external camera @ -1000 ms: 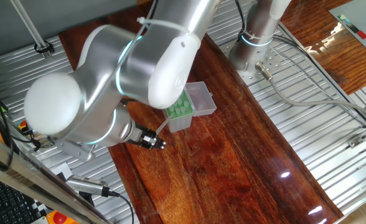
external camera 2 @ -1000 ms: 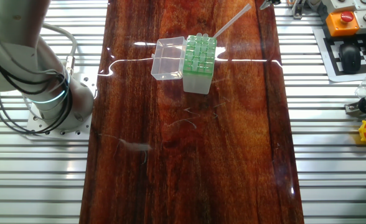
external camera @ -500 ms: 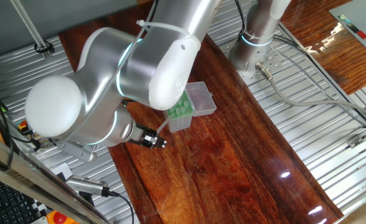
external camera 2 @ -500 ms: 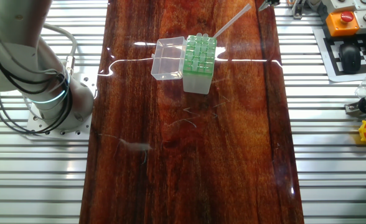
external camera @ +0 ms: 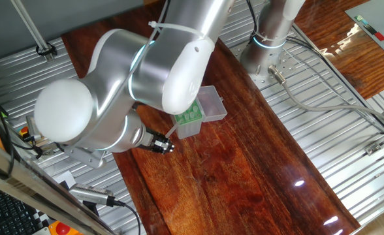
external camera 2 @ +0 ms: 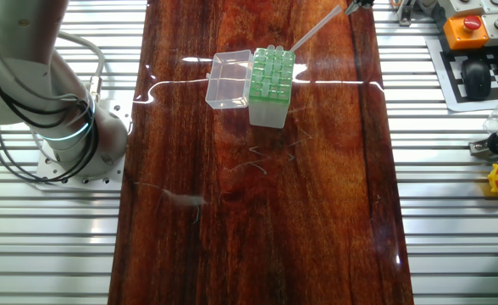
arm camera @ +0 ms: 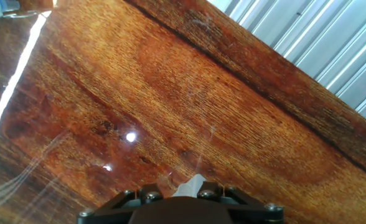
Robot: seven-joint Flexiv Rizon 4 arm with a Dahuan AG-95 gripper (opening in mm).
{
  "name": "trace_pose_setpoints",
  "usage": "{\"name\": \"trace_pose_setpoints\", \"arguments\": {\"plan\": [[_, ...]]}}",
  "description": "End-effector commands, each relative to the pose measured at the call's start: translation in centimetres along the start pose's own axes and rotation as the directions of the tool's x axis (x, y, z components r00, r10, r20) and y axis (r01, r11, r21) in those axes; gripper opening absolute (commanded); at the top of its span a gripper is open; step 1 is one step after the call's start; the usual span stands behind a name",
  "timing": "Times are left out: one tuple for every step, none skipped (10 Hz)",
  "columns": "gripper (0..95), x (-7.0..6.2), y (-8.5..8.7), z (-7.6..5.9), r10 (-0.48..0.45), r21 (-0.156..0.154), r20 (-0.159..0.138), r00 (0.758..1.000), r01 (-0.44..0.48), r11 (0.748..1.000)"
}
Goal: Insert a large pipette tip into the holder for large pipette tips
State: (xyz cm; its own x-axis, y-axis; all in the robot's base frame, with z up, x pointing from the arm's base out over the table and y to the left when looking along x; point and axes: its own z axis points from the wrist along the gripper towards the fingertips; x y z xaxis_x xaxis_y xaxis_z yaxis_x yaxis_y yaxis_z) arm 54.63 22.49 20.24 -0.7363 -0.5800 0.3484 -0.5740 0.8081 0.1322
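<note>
One glossy reddish wooden bench (external camera 2: 257, 212) runs between ribbed metal panels (external camera 2: 452, 195). The hand (external camera 2: 353, 5) is clamped on the thin, translucent large pipette tip (external camera 2: 313, 30), which slants toward the green-topped holder (external camera 2: 270, 85) mid-bench.
</note>
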Motion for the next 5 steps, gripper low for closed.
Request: {"name": "trace_pose_setpoints", "arguments": {"plan": [[38.0,-0.07,-0.11,0.15,-0.006,0.005,-0.004,1.000,0.006,1.000],[38.0,-0.10,-0.17,0.23,-0.012,0.013,-0.011,1.000,0.012,1.000],[38.0,-0.09,-0.21,0.35,-0.017,0.026,-0.023,1.000,0.018,1.000],[38.0,-0.06,-0.20,0.42,-0.018,0.028,-0.025,1.000,0.019,0.999],[38.0,-0.01,-0.20,0.53,-0.017,0.031,-0.027,0.999,0.018,0.999]]}}
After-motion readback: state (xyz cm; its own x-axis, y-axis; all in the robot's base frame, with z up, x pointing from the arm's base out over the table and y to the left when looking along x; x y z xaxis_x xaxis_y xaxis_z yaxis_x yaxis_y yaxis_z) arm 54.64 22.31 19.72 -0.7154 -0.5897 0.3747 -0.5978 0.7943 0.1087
